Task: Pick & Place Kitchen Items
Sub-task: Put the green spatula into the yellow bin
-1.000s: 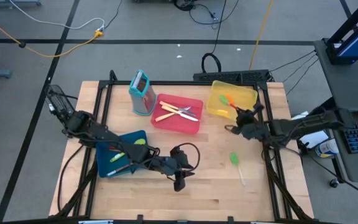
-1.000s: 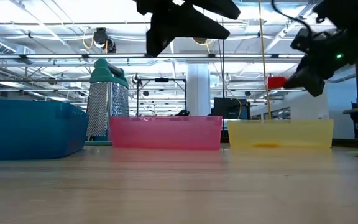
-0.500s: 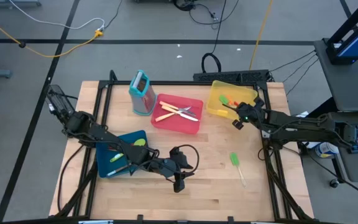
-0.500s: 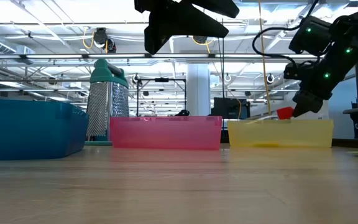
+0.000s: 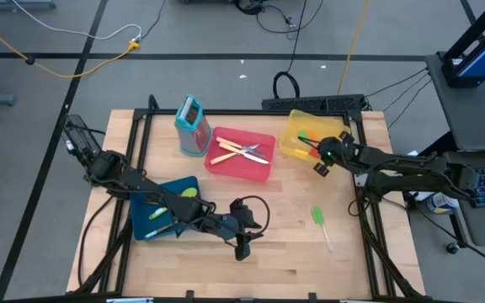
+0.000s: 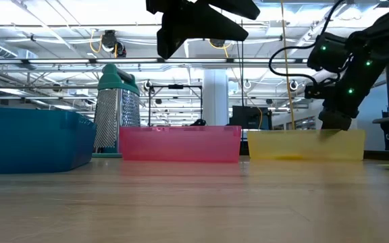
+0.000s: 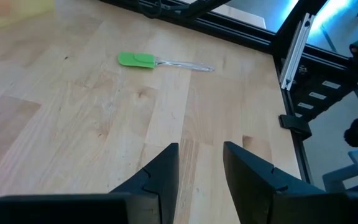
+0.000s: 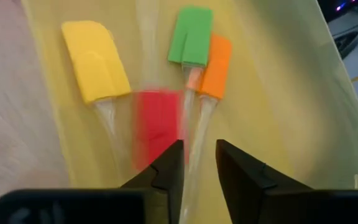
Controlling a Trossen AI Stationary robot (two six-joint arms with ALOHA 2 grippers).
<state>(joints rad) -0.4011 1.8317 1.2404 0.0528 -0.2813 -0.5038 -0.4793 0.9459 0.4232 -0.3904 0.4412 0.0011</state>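
Note:
My right gripper (image 8: 199, 155) is open low over the yellow tray (image 5: 295, 118), level with its rim in the low view (image 6: 334, 121). Just beyond its fingertips a red spatula (image 8: 157, 127) shows blurred inside the tray, beside a yellow spatula (image 8: 96, 59), a green one (image 8: 191, 34) and an orange one (image 8: 217, 56) lying flat on the tray floor. Another green spatula (image 5: 317, 215) lies flat on the table near the right edge. My left gripper (image 7: 201, 155) is open and hovers above the table's near middle (image 5: 241, 247).
A red tray (image 5: 259, 171) at the table's far middle holds cream-handled knives (image 5: 241, 151). The blue tray (image 5: 188, 185) under my left arm holds green pieces (image 5: 158, 212). A teal box grater (image 5: 192, 124) stands upright left of the red tray. Bare wood lies between the arms.
My right gripper has moved toward the far edge over the yellow tray and come down to its rim. The red spatula head, carried at rim height half a second ago, has dropped below the rim into the tray.

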